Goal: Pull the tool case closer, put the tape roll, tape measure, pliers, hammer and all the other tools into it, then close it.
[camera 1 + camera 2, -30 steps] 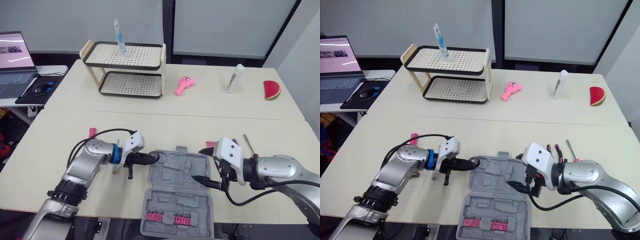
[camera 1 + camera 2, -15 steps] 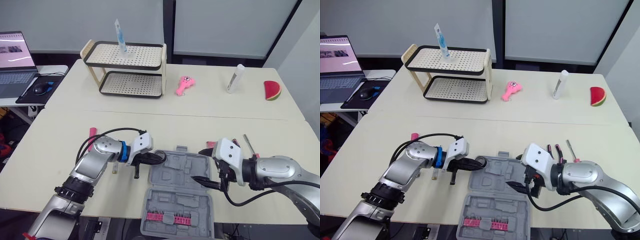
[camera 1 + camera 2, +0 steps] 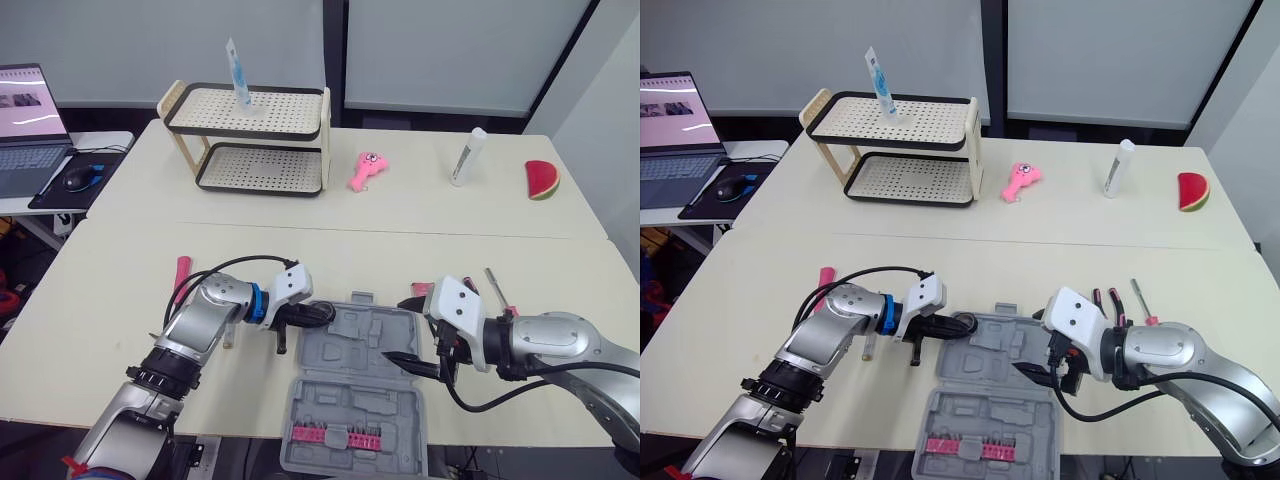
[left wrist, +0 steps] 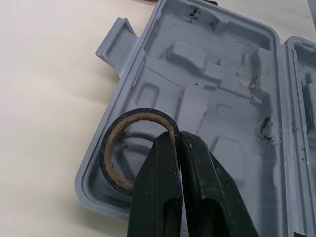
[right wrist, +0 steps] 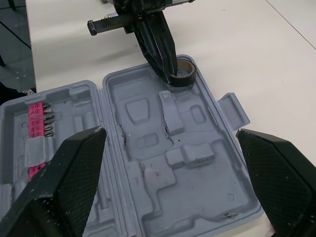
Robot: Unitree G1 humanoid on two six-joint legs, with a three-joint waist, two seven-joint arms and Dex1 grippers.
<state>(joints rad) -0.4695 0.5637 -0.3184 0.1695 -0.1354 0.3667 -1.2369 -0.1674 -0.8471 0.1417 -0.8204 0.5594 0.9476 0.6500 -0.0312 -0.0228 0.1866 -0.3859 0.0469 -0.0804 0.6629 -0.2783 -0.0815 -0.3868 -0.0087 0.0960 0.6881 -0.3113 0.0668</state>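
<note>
As it pinches tape roll [image 4: 112,153], left end effector [image 4: 177,137] overhangs case [image 4: 222,98].

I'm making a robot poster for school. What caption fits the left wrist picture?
Left gripper pinching the tape roll at a corner of the open grey tool case.

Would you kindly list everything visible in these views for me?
tool case: 1, grey, open, table's near edge
tape roll: 1, black, at the case's far-left corner
bit strip: 1, pink, case's near half
pink-handled tools: at least 2, right of case
pink tool: 1, left of case
rack: 1, black and cream, far left
tube: 1, pale, upright on rack
toy: 1, pink, beside rack
bottle: 1, white, far right
watermelon slice: 1, red, far right
laptop: 1, side desk
mouse: 1, dark, beside laptop
left gripper: black, shut on tape roll
right gripper: black, open, over case
</note>
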